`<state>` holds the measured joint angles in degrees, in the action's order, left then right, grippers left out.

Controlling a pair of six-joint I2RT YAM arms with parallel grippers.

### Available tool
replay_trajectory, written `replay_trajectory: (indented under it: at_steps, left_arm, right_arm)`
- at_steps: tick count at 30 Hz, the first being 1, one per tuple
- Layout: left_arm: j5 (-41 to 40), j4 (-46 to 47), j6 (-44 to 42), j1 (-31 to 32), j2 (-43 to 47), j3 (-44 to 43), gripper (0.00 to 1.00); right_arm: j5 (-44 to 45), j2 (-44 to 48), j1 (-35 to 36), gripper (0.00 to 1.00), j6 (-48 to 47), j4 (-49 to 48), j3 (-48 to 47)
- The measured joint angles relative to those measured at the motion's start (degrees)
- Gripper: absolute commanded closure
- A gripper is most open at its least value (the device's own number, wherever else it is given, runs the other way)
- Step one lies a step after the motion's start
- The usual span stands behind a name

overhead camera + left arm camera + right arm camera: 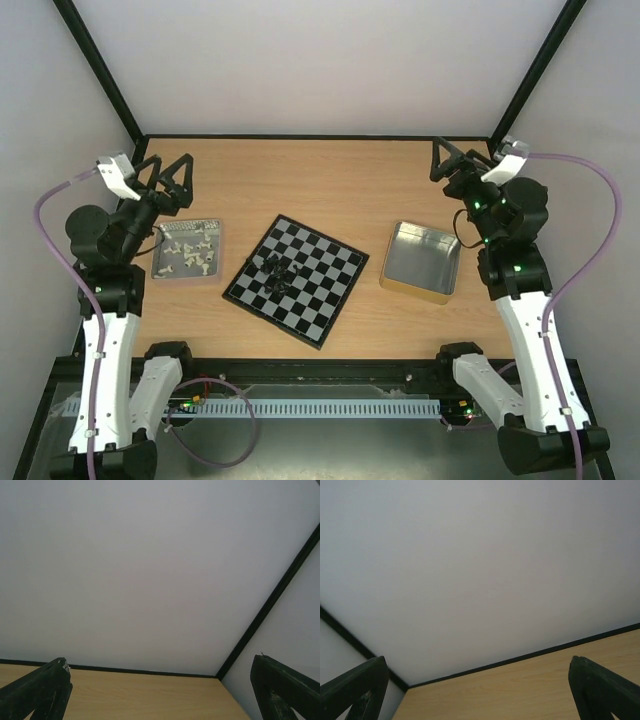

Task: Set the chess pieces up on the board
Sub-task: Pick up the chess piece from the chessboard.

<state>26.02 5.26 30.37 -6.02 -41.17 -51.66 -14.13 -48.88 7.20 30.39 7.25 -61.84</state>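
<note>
The board (310, 290) lies tilted in the middle of the table, black and silvery-grey checks. Several tiny black chess pieces (277, 271) stand clustered on its left part. My left gripper (166, 175) is open and empty, raised over the table's far left, above and behind the left tray. My right gripper (452, 158) is open and empty, raised at the far right. Both wrist views show only open fingertips (42, 690) (600, 690), the wall and the table's far edge; the board and pieces are out of those views.
A metal tray (187, 249) with several whitish pieces lies left of the board. An empty metal tray (421, 261) lies right of it. Black frame posts stand at the back corners, with white walls all round.
</note>
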Motion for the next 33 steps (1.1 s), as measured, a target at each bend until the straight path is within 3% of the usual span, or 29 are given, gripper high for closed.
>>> replay_trajectory:
  at_steps: [9,13,24,33]
  left_arm:
    - [6.2,8.5,4.2,-0.8,0.3,4.9,0.0]
    - [9.9,11.3,5.2,-0.6,-0.8,7.4,0.0]
    - [10.3,8.4,1.9,2.6,-5.0,7.8,0.01]
    - [4.4,2.5,-1.0,2.9,-6.0,7.6,0.15]
  right_arm:
    - [-16.4,-1.3,-1.6,0.01,5.1,-8.9,7.6]
    - [-19.6,-5.4,0.3,0.06,5.6,-9.6,7.6]
    - [-11.8,-28.0,19.9,0.42,3.1,-2.6,4.0]
    - [-4.8,-43.6,33.9,0.6,3.1,2.7,0.3]
